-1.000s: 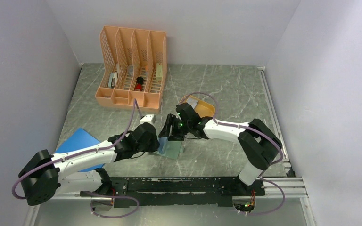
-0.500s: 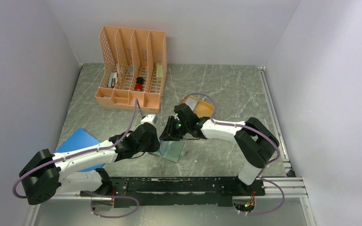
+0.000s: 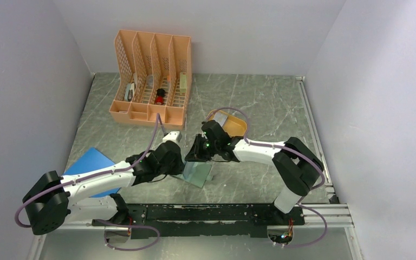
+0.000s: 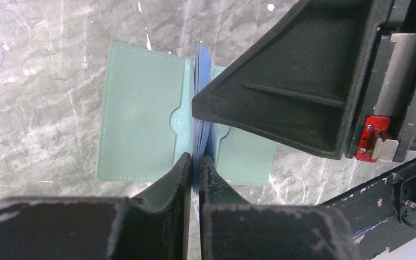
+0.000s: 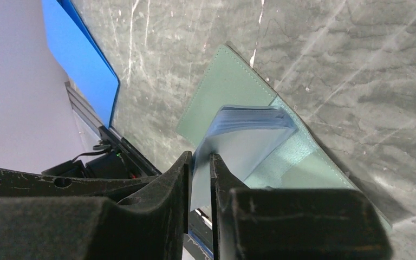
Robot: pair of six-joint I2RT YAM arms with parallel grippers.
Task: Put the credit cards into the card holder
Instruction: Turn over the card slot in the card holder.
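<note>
Teal inside, stitched edge: your thin folding card holder [image 4: 141,119] lies open on the grey marbled table [image 4: 32,54], between the arms. Clear bluish sleeves [image 5: 249,130] stand up from its spine. Left gripper [image 4: 193,162] clenched on them; right gripper [image 5: 200,162] is still closing around them. Only your top view shows the orange oval tray [image 3: 238,127], one pale grey credit card [image 3: 220,118] inside.

Left arm [image 3: 92,181] and right arm [image 3: 260,147]: white link shells, black joint housings, a mauve cable [image 3: 153,130] along each. Fingers [image 4: 281,81] are black, matte, wedge-shaped. A red bracket [image 4: 372,145] carries small screws.
</note>
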